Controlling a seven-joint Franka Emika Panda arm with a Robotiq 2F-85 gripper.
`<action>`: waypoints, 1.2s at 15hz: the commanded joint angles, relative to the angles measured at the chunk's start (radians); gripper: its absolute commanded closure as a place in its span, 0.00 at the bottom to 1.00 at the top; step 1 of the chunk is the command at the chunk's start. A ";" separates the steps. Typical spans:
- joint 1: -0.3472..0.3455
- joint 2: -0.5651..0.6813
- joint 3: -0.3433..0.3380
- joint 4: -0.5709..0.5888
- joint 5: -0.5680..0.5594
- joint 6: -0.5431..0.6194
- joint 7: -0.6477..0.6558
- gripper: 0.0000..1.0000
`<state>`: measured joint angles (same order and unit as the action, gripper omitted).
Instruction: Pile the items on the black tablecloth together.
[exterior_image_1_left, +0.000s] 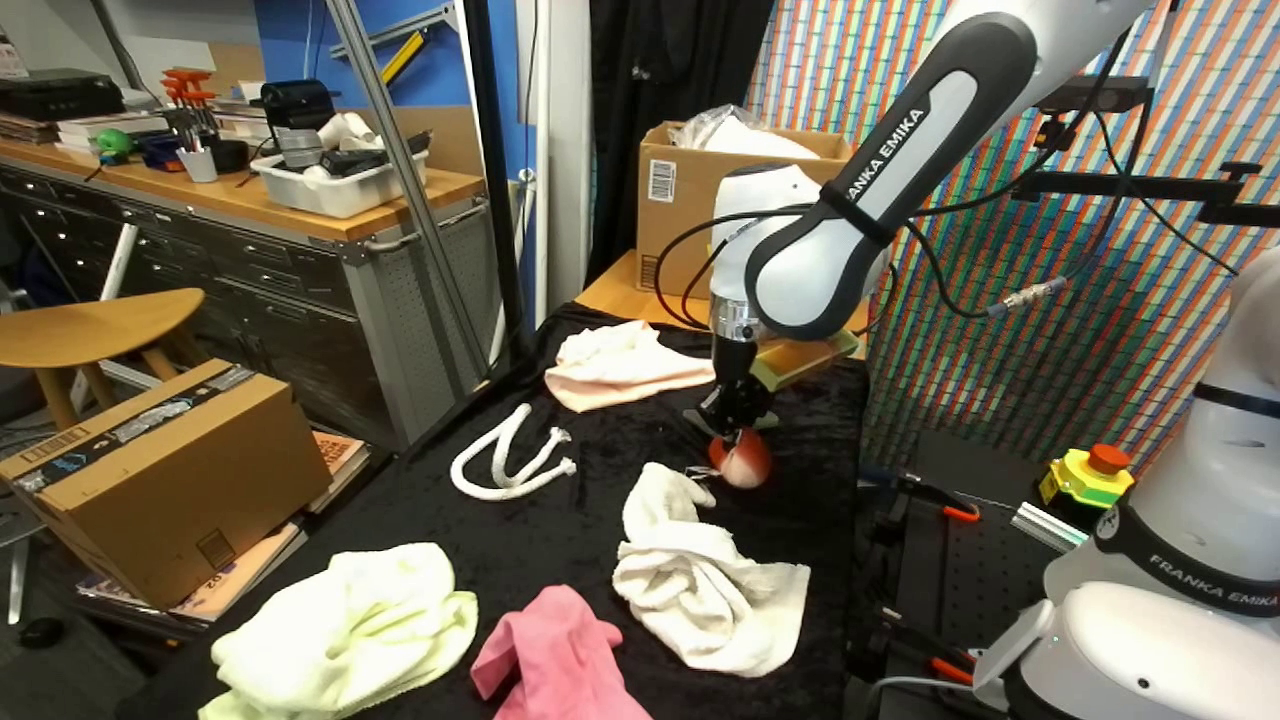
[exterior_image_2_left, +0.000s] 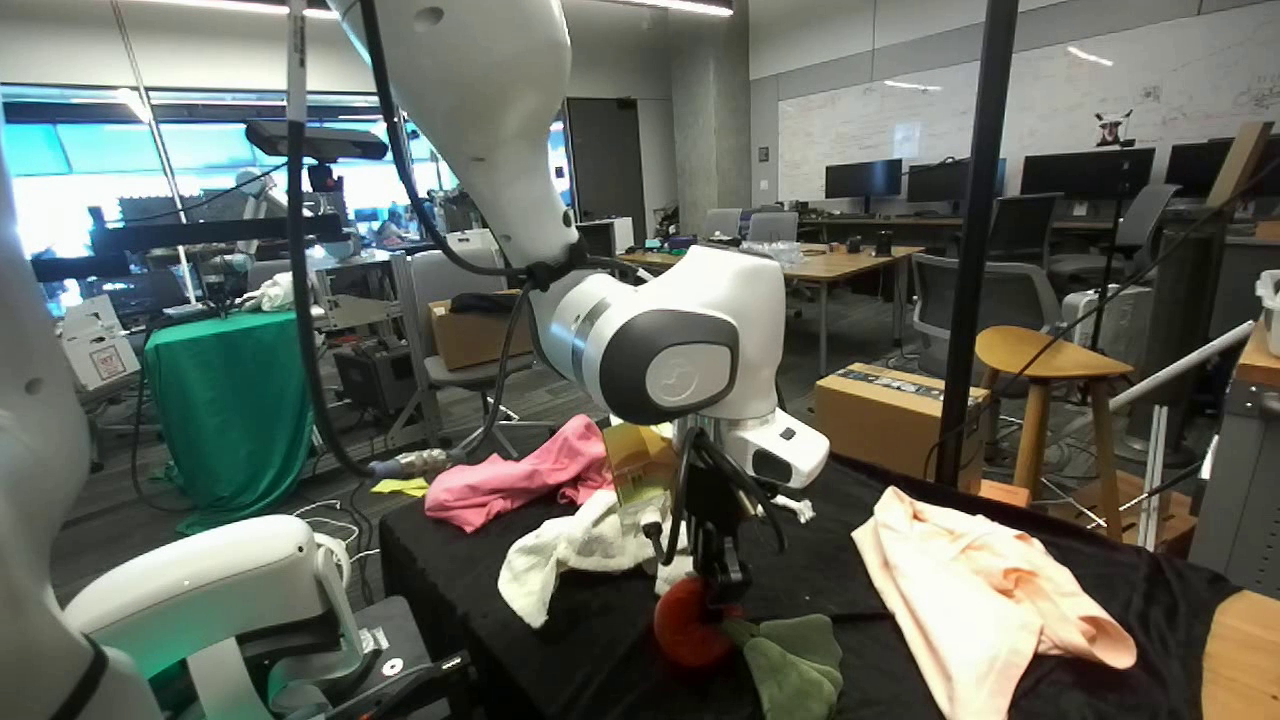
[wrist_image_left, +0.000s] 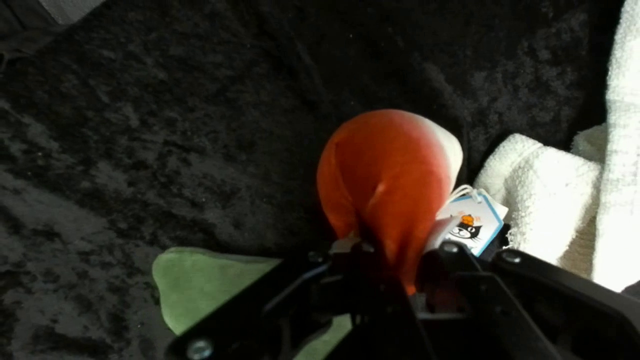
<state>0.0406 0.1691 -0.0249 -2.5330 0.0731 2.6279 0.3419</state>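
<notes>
I've got the pincer (wrist_image_left: 390, 262) clamped on the plush radish (wrist_image_left: 390, 170) here, green leaves (exterior_image_2_left: 797, 662) splayed over the black tablecloth (wrist_image_left: 150, 125), paper tag (wrist_image_left: 472, 225) just beside the white towel (wrist_image_left: 540, 200)

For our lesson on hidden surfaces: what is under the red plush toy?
The black tablecloth shows beside the red plush toy, so it probably extends beneath. The toy covers the spot directly below; nothing there can be seen.
</notes>
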 joint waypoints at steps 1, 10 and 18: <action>0.013 -0.062 0.000 0.003 -0.023 -0.044 0.025 0.90; 0.057 -0.101 0.062 0.217 -0.151 -0.284 0.034 0.91; 0.102 0.028 0.110 0.442 -0.166 -0.339 0.051 0.91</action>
<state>0.1274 0.1284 0.0797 -2.1809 -0.0683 2.2920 0.3817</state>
